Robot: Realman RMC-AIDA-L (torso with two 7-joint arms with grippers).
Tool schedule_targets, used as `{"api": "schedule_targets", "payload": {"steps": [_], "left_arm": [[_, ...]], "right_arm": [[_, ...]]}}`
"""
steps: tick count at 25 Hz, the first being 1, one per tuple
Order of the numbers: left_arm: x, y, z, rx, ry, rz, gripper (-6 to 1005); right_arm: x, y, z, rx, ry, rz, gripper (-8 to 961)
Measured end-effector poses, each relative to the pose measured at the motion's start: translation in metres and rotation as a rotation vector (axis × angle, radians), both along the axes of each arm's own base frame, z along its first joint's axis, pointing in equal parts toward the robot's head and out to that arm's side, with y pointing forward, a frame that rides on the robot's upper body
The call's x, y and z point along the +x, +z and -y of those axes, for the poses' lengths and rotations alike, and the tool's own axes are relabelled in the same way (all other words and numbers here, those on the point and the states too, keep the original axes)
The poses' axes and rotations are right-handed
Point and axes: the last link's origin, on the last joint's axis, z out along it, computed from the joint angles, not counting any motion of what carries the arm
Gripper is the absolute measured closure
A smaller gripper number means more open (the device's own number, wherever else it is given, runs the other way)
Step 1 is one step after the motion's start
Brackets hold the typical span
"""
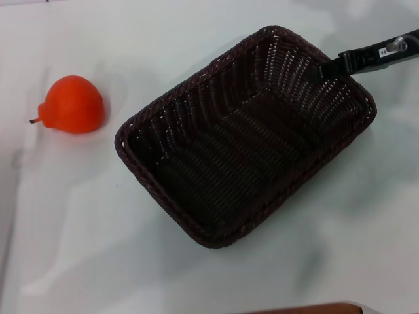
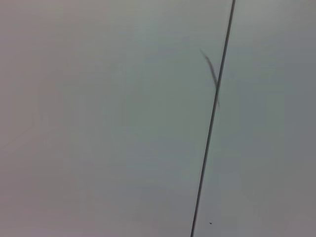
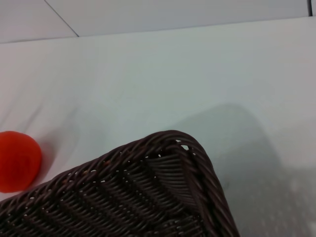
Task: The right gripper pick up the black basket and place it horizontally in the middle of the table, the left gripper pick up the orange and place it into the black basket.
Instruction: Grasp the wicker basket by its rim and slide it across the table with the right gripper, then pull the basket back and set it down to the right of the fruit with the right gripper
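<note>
The right gripper (image 1: 325,67) comes in from the table's far right edge as a slim black arm bearing a small white label, and its dark tip lies over the braided rim at the far right corner of the black basket (image 1: 245,140). The tip blends into the dark weave, so whether its fingers are apart or pressed on the rim cannot be told.

The basket is a big rectangular tub of dark brown-black wicker, with sloping ribbed walls, a flat woven floor and a thick plaited rim. It sits slantwise on the table (image 1: 78,229), one corner toward the far right, the opposite one toward the near left, roughly mid-table. In the right wrist view only one rounded corner shows, the rest cut off.

The orange (image 1: 73,104), smooth, bright orange-red and slightly pear-necked with a short dark stem, rests near the left edge, apart from the basket.

The left gripper is out of sight; its wrist view shows only a pale surface crossed by a thin dark line.
</note>
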Motion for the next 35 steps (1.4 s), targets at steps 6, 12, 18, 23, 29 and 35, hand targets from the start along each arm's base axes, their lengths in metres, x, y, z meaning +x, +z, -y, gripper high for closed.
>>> {"api": "schedule_targets", "payload": {"steps": [6,12,18,23,29,35], "left_arm": [[0.000,0.001,-0.001,0.002,-0.002,-0.003,115],[0.000,0.003,-0.002,0.006,-0.004,-0.007,116],[-0.004,0.003,-0.004,0.003,0.023,-0.006,117],[-0.004,0.001,-0.010,-0.015,0.036,-0.008,118],[-0.006,-0.002,-0.017,-0.040,0.059,-0.011,120],[-0.005,-0.002,-0.018,-0.039,0.055,-0.011,121]], "right_arm": [[-0.001,-0.002,0.001,-0.015,-0.006,0.001,652],[0.000,0.002,0.005,0.021,-0.082,-0.073,733],[0.010,0.018,0.024,0.091,-0.236,-0.168,754],[0.017,0.026,0.040,0.154,-0.324,-0.303,748],[0.027,0.018,0.046,0.172,-0.414,-0.324,732],[0.032,0.018,0.043,0.208,-0.448,-0.314,717]]}}
